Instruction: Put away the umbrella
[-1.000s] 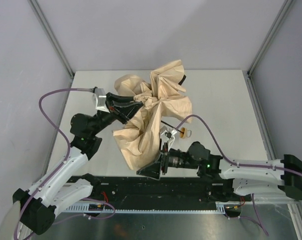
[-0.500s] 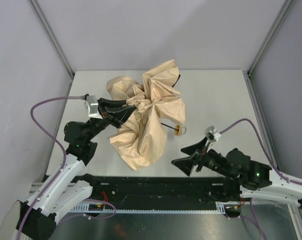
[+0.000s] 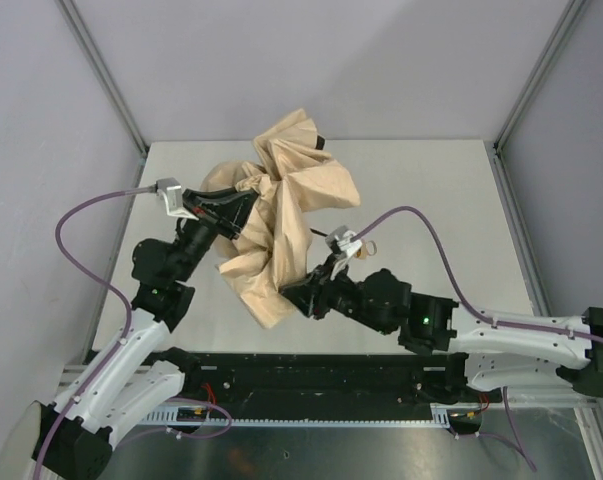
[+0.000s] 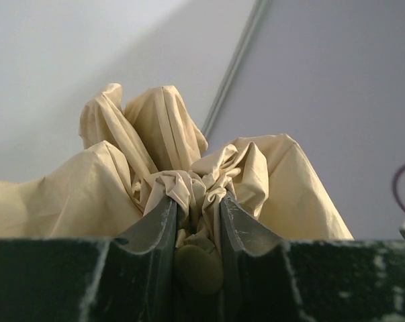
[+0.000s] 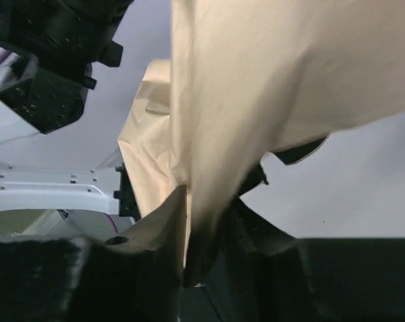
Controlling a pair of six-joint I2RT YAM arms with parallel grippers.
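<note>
The umbrella (image 3: 303,196) is a crumpled tan canopy hanging above the middle of the table. My left gripper (image 3: 241,202) reaches in from the left and is shut on the bunched top of the canopy. In the left wrist view the gathered fabric (image 4: 189,184) and an olive tip (image 4: 199,268) sit between the fingers of the left gripper (image 4: 199,204). My right gripper (image 3: 295,292) is under the canopy's lower right side. In the right wrist view the right gripper (image 5: 205,218) is shut on a hanging fold of the fabric (image 5: 276,74).
The white table (image 3: 436,190) is bounded by grey walls and metal posts (image 3: 106,75). A black rail (image 3: 311,378) runs along the near edge by the arm bases. Purple cables (image 3: 81,215) loop off both wrists.
My right arm has swung in from the front right to the canopy's lower edge and closed on the fabric. The left arm has carried the umbrella slightly left and back.
</note>
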